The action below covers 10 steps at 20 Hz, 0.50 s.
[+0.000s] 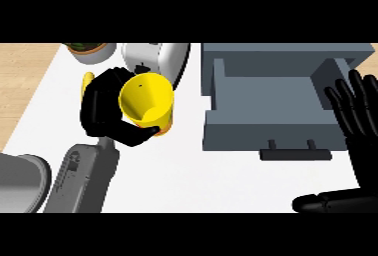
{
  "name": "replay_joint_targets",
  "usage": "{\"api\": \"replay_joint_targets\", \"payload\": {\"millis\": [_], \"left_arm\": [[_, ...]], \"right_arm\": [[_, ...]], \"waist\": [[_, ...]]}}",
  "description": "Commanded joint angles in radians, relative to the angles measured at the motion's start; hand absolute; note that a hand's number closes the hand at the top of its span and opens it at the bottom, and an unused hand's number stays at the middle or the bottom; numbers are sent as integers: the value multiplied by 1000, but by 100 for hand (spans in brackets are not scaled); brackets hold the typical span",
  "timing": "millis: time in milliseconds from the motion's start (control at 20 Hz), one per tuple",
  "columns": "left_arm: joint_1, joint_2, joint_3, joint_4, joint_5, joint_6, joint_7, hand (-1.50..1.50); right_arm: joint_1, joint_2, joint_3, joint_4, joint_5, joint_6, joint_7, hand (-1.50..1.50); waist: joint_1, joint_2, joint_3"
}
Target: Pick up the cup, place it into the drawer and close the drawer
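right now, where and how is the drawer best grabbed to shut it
By the dark bar handle on the open drawer's front panel, probably coming from the near side. It stands off the panel on two short posts, so fingers can press it and push the drawer inward. The right robot hand, open beside the drawer, is nearer; the left robot hand holds the yellow cup.

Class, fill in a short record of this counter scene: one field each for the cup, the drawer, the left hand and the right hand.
cup: yellow cup, tilted, held left of the drawer
drawer: grey drawer, pulled open, nothing visible inside
left hand: left hand curled round the cup
right hand: right hand open, fingers up, at the drawer's right edge
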Motion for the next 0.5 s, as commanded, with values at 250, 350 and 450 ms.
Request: {"api": "replay_joint_targets", "payload": {"millis": [250, 350, 450], "left_arm": [[-267, -6, 4, 120, -44, 107, 82, 150], [-236, -6, -78, -12, -54, 191, 177, 150], [-348, -3, -24, 62, -82, 197, 218, 150]], "right_arm": [[-40, -36, -50, 0, -25, -1, 39, -150], [-71, -9, -18, 67, 14, -10, -18, -150], [-26, -20, -32, 13, -20, 3, 23, -150]], "waist": [[-9, 3, -1], [-2, 2, 0], [-7, 2, 0]]}}
